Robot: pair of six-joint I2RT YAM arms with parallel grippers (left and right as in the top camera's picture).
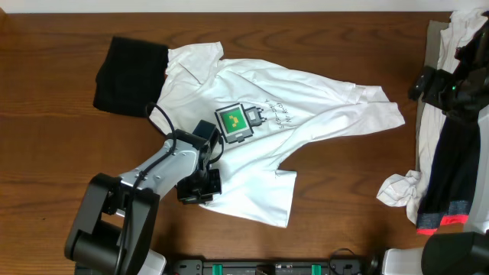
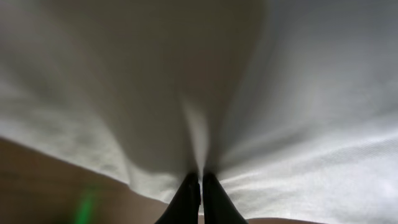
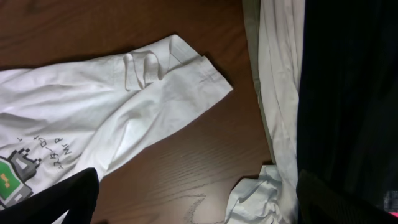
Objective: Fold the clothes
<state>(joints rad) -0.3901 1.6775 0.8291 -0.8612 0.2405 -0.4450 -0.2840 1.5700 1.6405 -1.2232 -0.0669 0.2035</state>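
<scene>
Pinches the near edge of the T-shirt (image 1: 306,114) with the clenched left gripper (image 2: 200,183), likely for folding. Holds the right gripper (image 1: 425,84) open, empty, at the right edge of the table (image 1: 46,114).

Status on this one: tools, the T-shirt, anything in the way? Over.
Left tool shut, pinching the white T-shirt at its edge. Right tool open, empty, above the table. Shirt spread print-up, unfolded. Black garment against one sleeve.

The dark fingers (image 2: 185,200) pressed together on a ridge of white fabric (image 2: 280,112) that filled the view, brown surface (image 2: 37,186) showing lower left.
</scene>
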